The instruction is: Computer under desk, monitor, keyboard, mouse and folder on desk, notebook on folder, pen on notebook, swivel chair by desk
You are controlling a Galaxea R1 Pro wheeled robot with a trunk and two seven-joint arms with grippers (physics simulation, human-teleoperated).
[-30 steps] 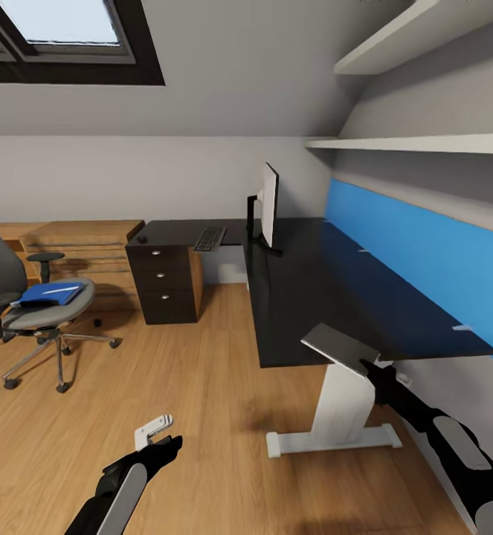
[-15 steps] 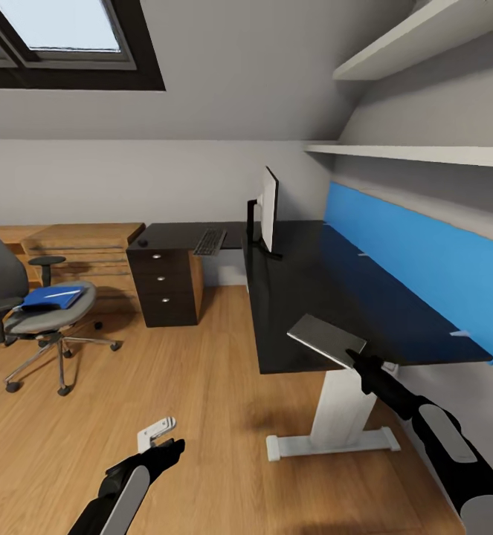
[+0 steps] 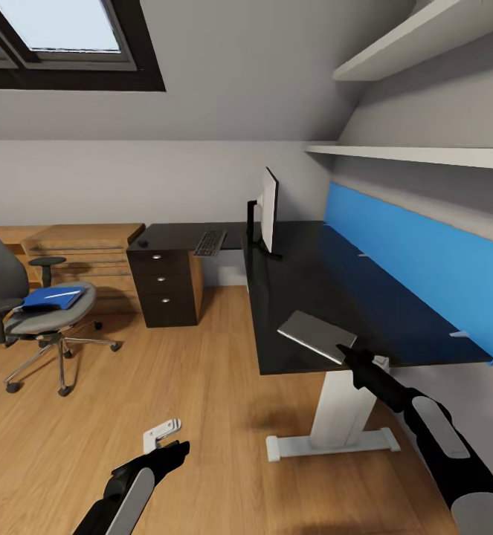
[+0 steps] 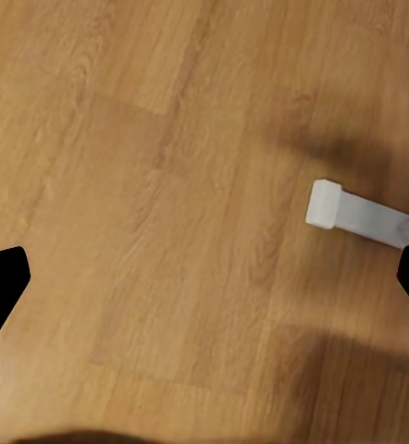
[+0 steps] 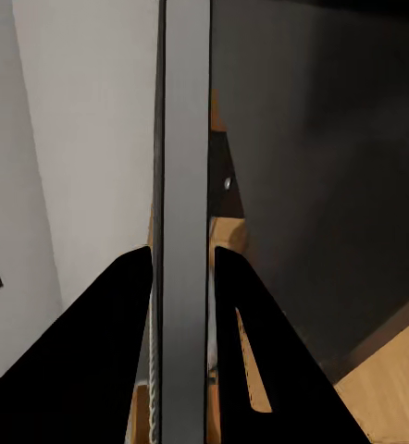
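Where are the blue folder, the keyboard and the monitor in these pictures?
Folder (image 3: 50, 297): head view, middle of its blue cover, on the chair seat.
Keyboard (image 3: 210, 240): head view, middle of its keys.
Monitor (image 3: 268, 203): head view, its screen panel seen edge-on.

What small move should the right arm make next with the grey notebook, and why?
Probably lower it a little and open. The right gripper holds the notebook over the desk's near corner, close to its top; the folder is on the chair.
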